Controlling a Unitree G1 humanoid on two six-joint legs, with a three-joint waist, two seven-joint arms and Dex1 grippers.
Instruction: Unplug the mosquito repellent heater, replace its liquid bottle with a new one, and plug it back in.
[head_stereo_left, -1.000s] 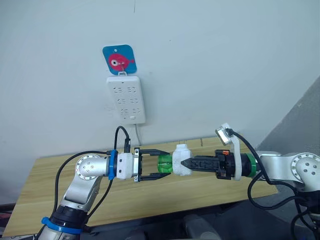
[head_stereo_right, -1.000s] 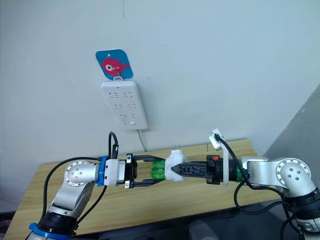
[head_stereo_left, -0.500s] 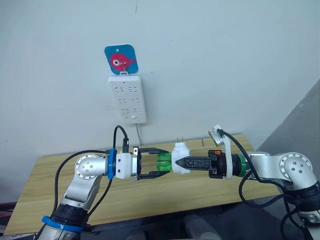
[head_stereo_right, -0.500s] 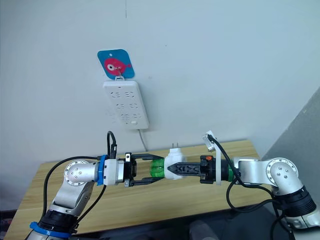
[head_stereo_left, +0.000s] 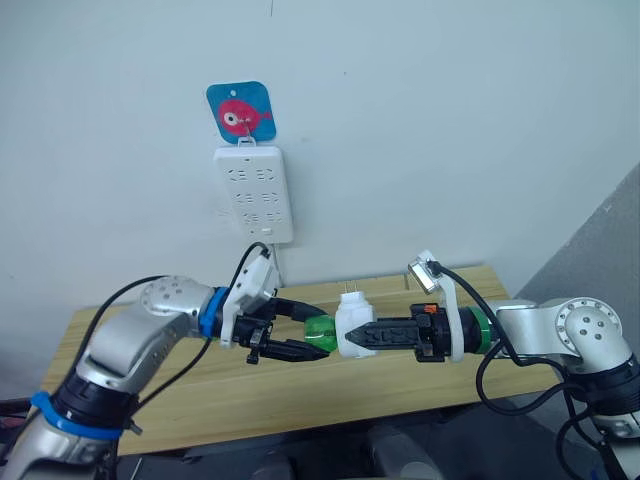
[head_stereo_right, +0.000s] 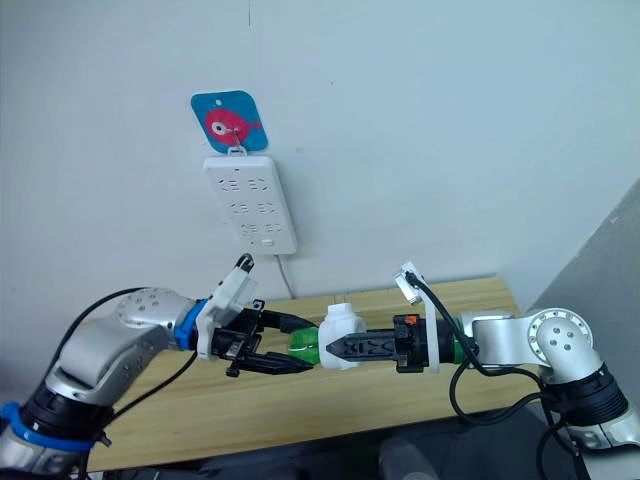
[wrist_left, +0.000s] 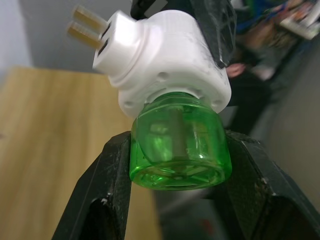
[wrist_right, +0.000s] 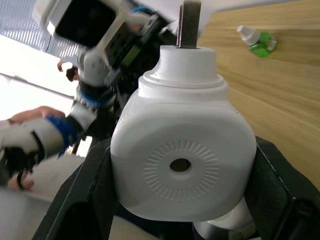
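A: What has changed in the last second?

B: The left gripper, fingers closed on the green bottle, has rolled at the wrist and its elbow has swung out. The right gripper keeps its fingers clamped on the mosquito repellent heater, prongs up, above the middle of the table. The bottle is still seated in the heater, so the left wrist is probably unscrewing it.

A: And the surroundings?

B: A wooden table stands against a pale wall. A white power strip hangs above its back edge, under a blue fish hook. A spare green bottle lies on the wood.
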